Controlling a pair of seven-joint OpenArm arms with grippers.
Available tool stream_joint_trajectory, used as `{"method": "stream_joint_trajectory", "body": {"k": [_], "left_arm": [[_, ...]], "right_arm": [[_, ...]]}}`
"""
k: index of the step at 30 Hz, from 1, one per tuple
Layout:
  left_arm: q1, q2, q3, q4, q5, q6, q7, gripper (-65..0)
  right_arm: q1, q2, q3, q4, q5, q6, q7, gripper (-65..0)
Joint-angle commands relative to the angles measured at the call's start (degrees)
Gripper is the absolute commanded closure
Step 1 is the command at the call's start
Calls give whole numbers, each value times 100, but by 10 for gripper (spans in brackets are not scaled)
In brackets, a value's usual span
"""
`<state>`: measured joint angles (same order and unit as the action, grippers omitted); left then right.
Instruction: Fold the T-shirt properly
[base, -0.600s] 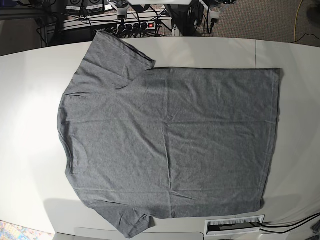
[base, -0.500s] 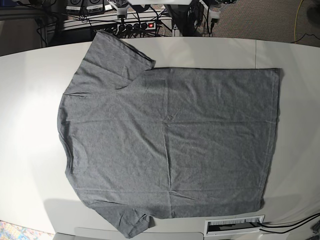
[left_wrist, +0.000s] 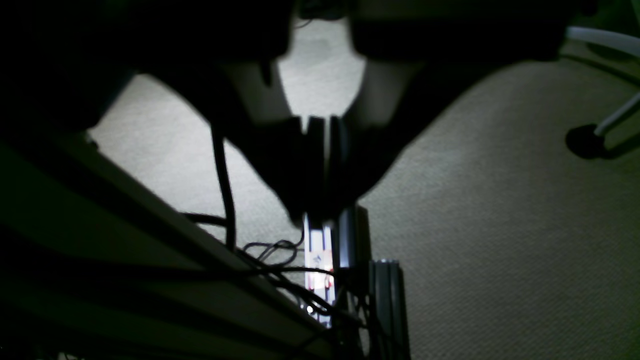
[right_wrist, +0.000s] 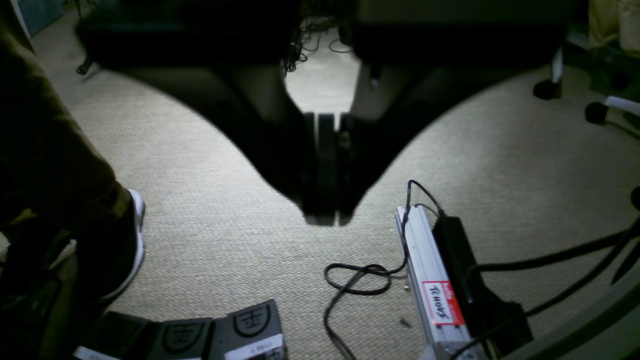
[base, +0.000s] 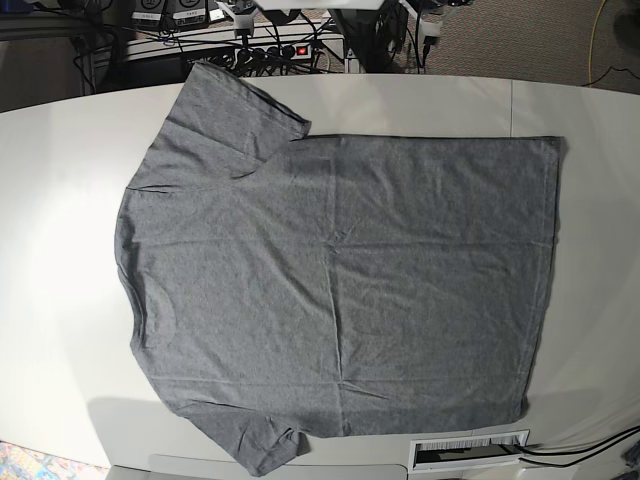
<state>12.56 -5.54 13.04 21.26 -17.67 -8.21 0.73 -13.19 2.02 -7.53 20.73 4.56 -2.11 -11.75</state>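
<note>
The grey T-shirt (base: 330, 280) lies flat and spread out on the white table (base: 60, 220) in the base view, neck side to the left, hem to the right, one sleeve at the top left and one at the bottom left. The tips of both grippers show at the top edge of the base view. In the left wrist view my left gripper (left_wrist: 320, 165) is shut with nothing in it, hanging over carpet beside the table's edge. My right gripper (right_wrist: 325, 170) is likewise shut and empty above the carpeted floor. The T-shirt is out of both wrist views.
A power strip and cables (base: 280, 48) lie beyond the table's far edge. A white labelled strip (base: 468, 450) sits at the near edge. Under the right wrist are an aluminium rail with cables (right_wrist: 430, 280), foot pedals (right_wrist: 220, 332) and a person's shoe (right_wrist: 132, 240).
</note>
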Motion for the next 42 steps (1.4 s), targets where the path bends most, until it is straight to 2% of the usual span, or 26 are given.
{"method": "stream_joint_trajectory", "body": {"k": [1, 6, 11, 16, 23, 31, 39, 42], "left_arm": [[140, -24, 7, -13, 103, -61, 79, 0], [267, -39, 7, -9, 107, -61, 66, 0], [352, -44, 7, 2, 409, -61, 68, 0], [629, -212, 7, 243, 398, -63, 70, 0], [1287, -612, 7, 986, 398, -61, 61, 0], [2103, -1088, 7, 2035, 400, -59, -39, 0], [3121, -1707, 7, 3578, 415, -59, -225, 0], [3517, -1950, 7, 4223, 649, -55, -232, 0]], "right_arm": [[-35, 70, 2, 22, -9, -9, 9, 0], [-103, 245, 2, 22, -66, -4, -17, 0], [-297, 435, 2, 33, -157, -2, -9, 0], [-579, 625, 2, 146, -157, 63, -13, 0], [-1196, 1058, 2, 1156, -157, 317, -308, 0], [-2063, 1676, 2, 2660, -157, 323, -632, 0], [-3145, 2441, 2, 4269, -162, 321, -662, 0], [-3512, 2702, 4, 4852, -313, 317, -688, 0]]}}
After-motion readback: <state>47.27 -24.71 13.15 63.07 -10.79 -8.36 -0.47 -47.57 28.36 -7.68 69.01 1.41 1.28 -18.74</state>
